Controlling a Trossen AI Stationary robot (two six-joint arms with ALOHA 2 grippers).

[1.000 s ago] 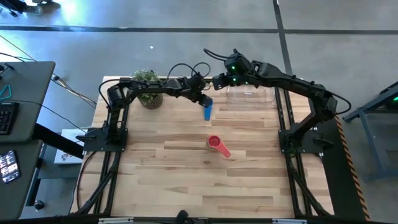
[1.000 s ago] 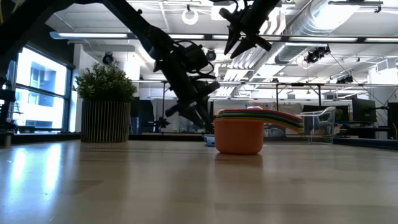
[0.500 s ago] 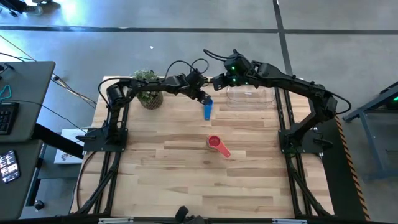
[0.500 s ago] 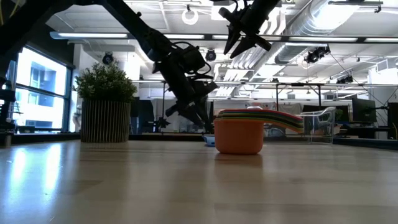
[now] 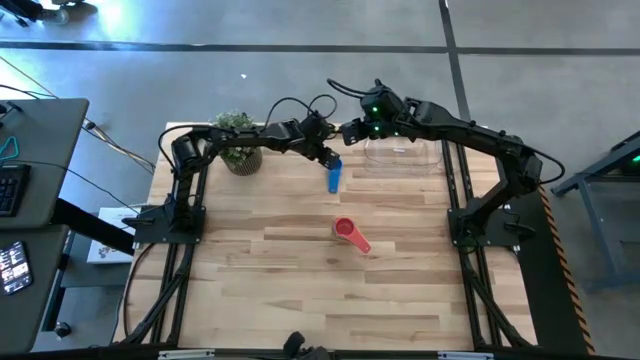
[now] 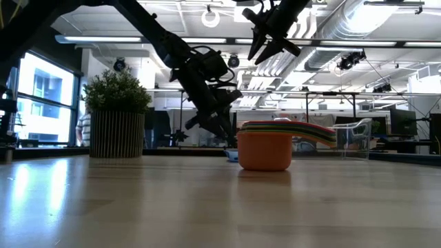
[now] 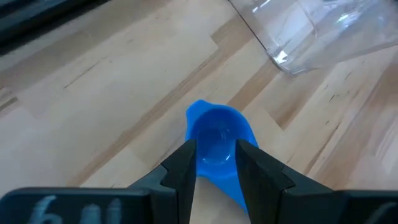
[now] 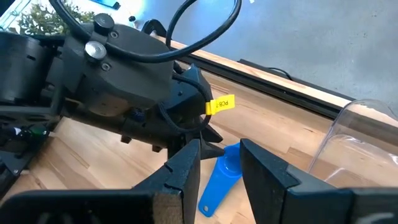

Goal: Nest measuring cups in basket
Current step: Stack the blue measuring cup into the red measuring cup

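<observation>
Cups come first as we look from the near edge: the nested stack of measuring cups [image 6: 264, 149] sits upright near the middle of the table [image 5: 300, 290], orange outermost, with green, yellow and red-pink handles fanning off to one side (from above we see mainly the red-pink one [image 5: 349, 233]). Beyond it lies the blue cup [image 5: 333, 176], flat on the wood with its bowl toward the far edge. Right there we find the left gripper [image 7: 216, 163], its fingers apart at the blue bowl; whether they touch it we cannot tell. Just past it the right gripper [image 8: 217, 163] hangs higher, raised off the table, its fingers parted with nothing between them. Beside it, at the far edge, stands the clear basket [image 5: 403, 154]. Farther left along that edge we see the potted plant [image 5: 238, 142].
</observation>
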